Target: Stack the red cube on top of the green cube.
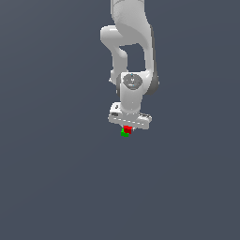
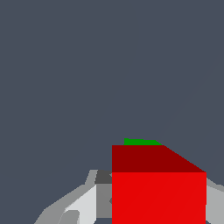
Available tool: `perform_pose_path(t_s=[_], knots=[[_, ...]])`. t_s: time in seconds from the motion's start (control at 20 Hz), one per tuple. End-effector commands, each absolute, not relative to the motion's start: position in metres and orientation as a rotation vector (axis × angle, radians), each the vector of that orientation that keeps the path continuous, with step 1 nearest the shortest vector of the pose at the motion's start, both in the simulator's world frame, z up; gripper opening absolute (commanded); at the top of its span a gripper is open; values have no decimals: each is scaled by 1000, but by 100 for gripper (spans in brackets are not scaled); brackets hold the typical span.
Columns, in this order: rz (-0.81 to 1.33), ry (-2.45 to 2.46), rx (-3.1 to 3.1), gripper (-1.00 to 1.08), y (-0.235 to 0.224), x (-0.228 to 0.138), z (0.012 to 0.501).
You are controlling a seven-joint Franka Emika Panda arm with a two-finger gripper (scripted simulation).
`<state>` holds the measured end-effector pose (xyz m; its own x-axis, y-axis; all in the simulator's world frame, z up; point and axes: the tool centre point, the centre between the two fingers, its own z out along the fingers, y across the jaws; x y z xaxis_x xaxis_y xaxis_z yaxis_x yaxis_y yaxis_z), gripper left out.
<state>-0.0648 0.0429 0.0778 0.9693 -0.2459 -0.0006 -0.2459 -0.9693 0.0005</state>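
The red cube (image 1: 127,128) sits just under my white gripper (image 1: 128,127) in the exterior view, with the green cube (image 1: 124,133) peeking out right below it. In the wrist view the red cube (image 2: 158,192) fills the space between my fingers (image 2: 83,205), which are closed against its sides. Only a thin sliver of the green cube (image 2: 139,141) shows past the red cube's far edge. The red cube is over the green one; I cannot tell if they touch.
The plain dark grey floor (image 1: 56,178) surrounds the cubes. The white arm (image 1: 133,56) rises above the gripper in the exterior view.
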Motion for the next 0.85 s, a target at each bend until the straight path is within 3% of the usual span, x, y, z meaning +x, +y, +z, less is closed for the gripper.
perform_pose_path(t_s=[0.0,0.3,0.35,0.8], knots=[[0,-389,3117,-100,37,-72,70],[0,-389,3117,-100,31,-78,63],[0,-389,3117,100,31,-78,63],[0,-389,3117,100,31,-78,63]])
